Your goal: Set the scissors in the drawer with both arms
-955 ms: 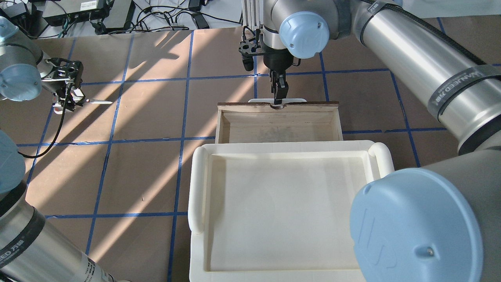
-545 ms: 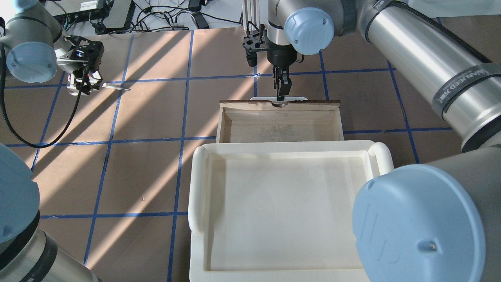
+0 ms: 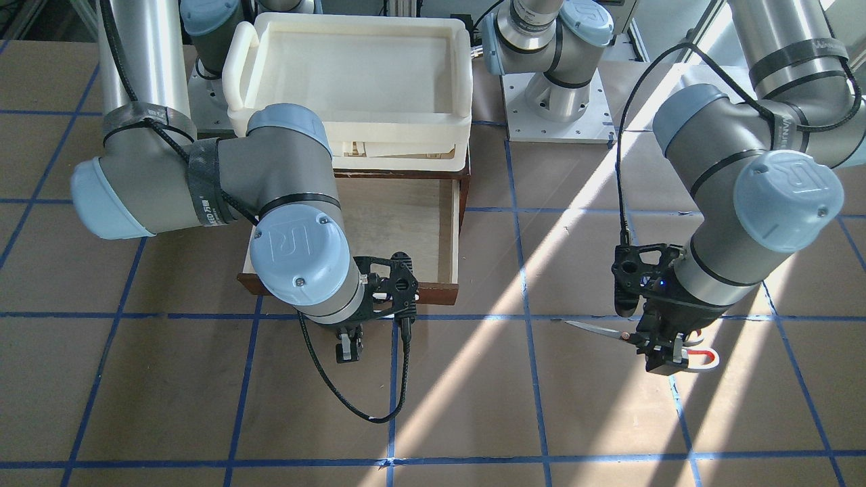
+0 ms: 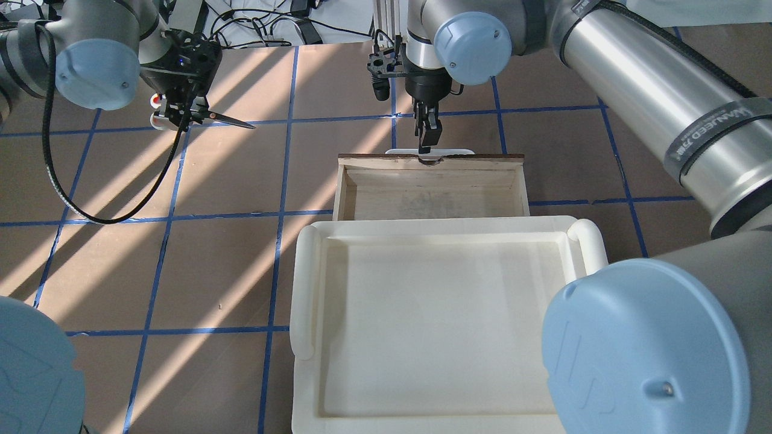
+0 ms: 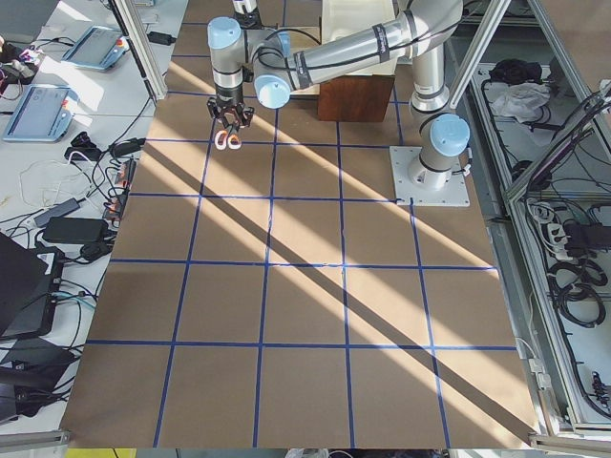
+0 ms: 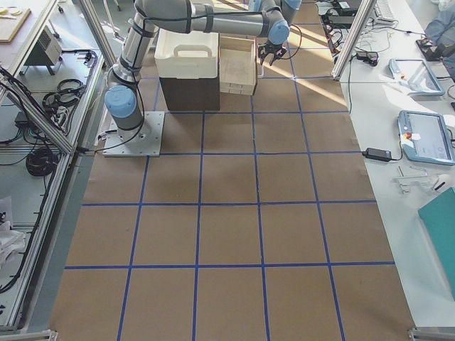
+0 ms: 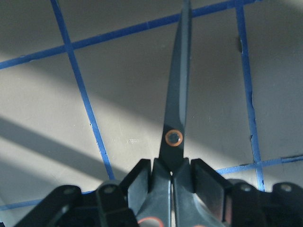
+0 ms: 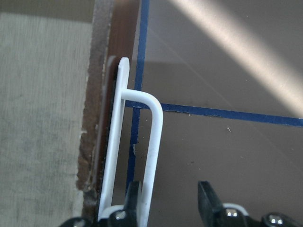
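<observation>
Slim dark blades closed, an orange ring at the pivot: the scissors (image 7: 176, 109) sit clamped just behind that pivot in the left claw (image 7: 173, 176). The blades jut forward over the table (image 4: 211, 259), well apart from the drawer (image 4: 429, 160). The right claw (image 8: 168, 194) stands wide around the drawer's white handle (image 8: 156, 132), seemingly not gripping it.

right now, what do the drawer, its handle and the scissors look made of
Drawer: pale unfinished wood inside, grain and scuffs showing; front dark reddish-brown, stained-looking. Handle: smooth glossy white, likely plastic or painted metal. Scissors: blades dark metal with a slight sheen; orange ring at the pivot, probably plastic.
</observation>
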Tool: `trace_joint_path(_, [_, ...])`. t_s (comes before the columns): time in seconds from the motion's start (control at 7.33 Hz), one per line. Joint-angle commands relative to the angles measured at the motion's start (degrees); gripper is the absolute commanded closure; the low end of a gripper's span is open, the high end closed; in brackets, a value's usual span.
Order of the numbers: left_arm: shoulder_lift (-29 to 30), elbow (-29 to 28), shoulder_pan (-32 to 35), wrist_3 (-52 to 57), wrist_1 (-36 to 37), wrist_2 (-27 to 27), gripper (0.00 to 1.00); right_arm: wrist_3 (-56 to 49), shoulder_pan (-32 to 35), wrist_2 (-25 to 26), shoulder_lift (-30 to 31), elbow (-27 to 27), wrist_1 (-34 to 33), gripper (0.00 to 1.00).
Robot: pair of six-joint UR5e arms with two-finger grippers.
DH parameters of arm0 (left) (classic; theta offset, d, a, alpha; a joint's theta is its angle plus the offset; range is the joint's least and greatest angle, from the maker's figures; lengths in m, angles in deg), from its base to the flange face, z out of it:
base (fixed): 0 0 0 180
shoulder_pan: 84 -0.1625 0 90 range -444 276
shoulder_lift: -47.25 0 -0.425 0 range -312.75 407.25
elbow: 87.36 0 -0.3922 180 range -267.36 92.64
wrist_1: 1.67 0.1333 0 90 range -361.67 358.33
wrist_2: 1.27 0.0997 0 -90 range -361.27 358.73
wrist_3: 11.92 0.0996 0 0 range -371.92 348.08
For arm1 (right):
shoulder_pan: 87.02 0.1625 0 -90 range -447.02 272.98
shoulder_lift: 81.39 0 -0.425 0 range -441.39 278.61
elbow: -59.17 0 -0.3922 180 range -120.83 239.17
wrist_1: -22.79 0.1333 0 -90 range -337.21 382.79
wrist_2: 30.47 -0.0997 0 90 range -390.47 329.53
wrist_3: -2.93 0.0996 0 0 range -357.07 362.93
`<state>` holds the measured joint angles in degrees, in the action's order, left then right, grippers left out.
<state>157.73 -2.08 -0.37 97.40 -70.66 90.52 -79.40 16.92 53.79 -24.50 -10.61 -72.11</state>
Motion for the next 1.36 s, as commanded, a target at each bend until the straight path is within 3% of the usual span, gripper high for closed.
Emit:
trace_joint_path(0.0, [-1.7,0.1,4.5,-4.2,-1.4,-0.1,1.0,0.4,-0.4,0.6,2.3,0.5,-0.5,0.47])
trace_joint_path(0.27, [-3.2,0.2,7.0,-7.4,-3.7,-0.2,1.0,15.1,-2.0,0.7,7.2,-0.3,0.4,0.26])
trace_joint_path(0.41, [-3.6,0.5,8.6,-9.6,-3.7,-0.2,1.0,25.3,-3.6,0.3,9.4,-1.6,2.2,0.07])
trace_joint_path(0.55, [-4.2,0.8,11.2,-12.7,-3.9,-0.4,1.0,33.2,-6.2,-0.1,13.6,-3.8,5.0,0.0])
trace_joint_path(0.82, [-3.8,0.9,15.9,-19.2,-3.9,-2.0,1.0,48.1,-8.4,-0.2,23.1,-8.6,8.6,0.0])
trace_joint_path(1.23, [-4.2,2.0,25.5,-29.0,-4.1,-1.4,1.0,78.9,-8.4,0.9,33.5,-16.2,9.3,0.0])
